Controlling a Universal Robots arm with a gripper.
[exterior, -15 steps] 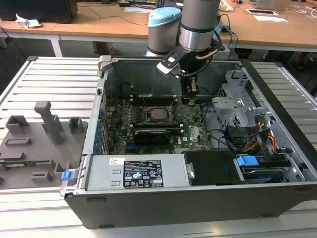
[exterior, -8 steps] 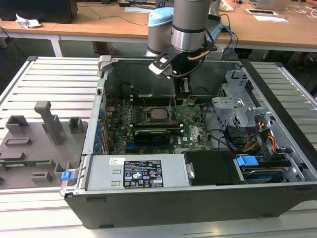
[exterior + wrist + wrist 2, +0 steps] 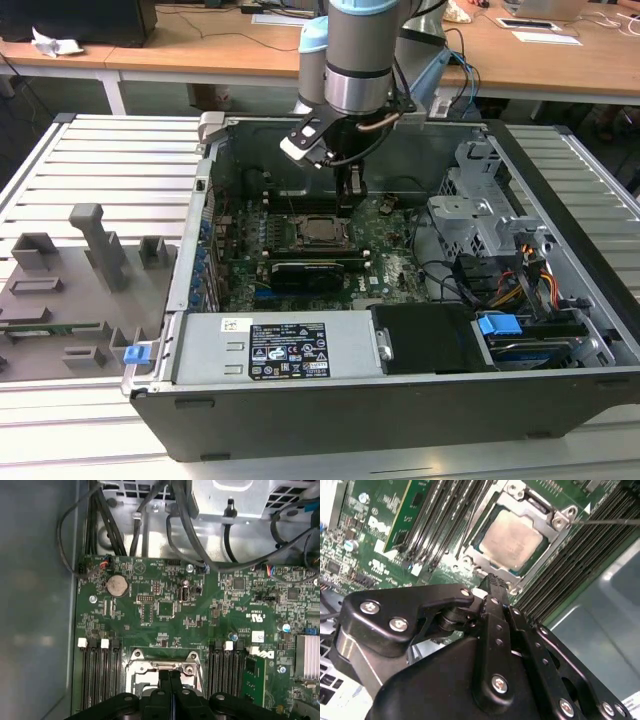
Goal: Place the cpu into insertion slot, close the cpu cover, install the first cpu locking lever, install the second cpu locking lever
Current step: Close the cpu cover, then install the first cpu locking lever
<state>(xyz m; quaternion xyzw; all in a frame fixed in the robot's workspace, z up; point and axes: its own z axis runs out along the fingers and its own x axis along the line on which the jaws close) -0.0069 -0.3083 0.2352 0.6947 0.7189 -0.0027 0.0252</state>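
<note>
The cpu [image 3: 512,539] is lying seated in the insertion slot [image 3: 470,559], and the cpu cover [image 3: 536,511] is apparently lying flat over its edges, so the first locking lever is judged to be the step in hand. The pincer [image 3: 493,582] is being held just beside the slot's rim, fingers pressed together, nothing gripped. A thin lever [image 3: 610,522] is jutting past the cover's corner; whether it is latched cannot be told. A controlled push on the lever is being called for, clear of the cpu's face.
</note>
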